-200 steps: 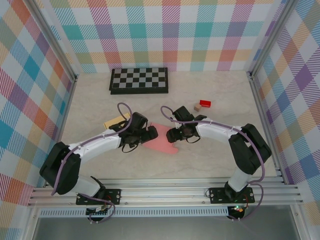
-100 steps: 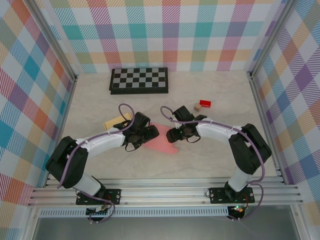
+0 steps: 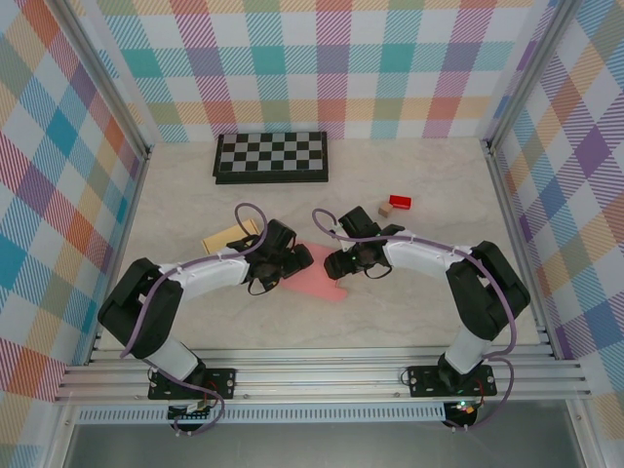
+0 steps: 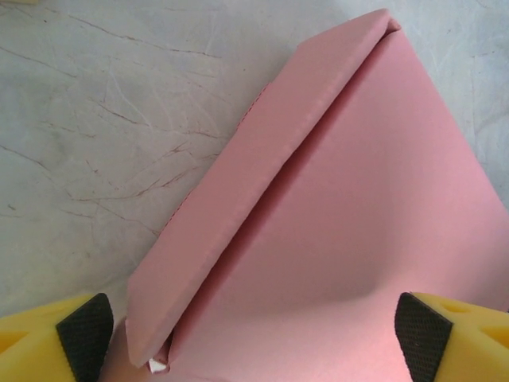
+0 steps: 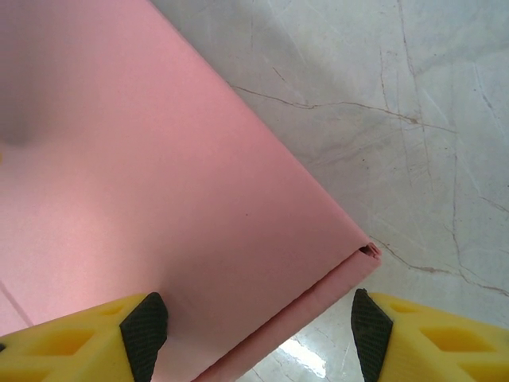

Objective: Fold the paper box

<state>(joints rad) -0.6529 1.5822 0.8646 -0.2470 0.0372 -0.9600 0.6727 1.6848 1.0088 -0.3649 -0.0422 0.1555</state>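
The pink paper box [image 3: 322, 280] lies flat on the marble table, mid-way between my two arms. In the left wrist view the box [image 4: 350, 207] has one long flap folded over along its left side. My left gripper [image 3: 292, 261] hangs over the box's left end, and in its own view this gripper [image 4: 250, 342] stands wide open across the pink sheet. My right gripper [image 3: 335, 260] sits at the box's upper right edge. In its own view that gripper [image 5: 256, 334] is open and straddles the box's [image 5: 159, 175] folded edge, with one pad over pink paper and the other over bare table.
A black-and-white chessboard [image 3: 271, 157] lies at the back. A red block [image 3: 400, 202] and a small tan block [image 3: 385, 209] sit behind the right arm. A flat tan piece [image 3: 226, 237] lies behind the left arm. Plaid walls enclose the table.
The left arm has swung its elbow inward and pushed its gripper slightly further over the box. The right arm and the box have stayed put.
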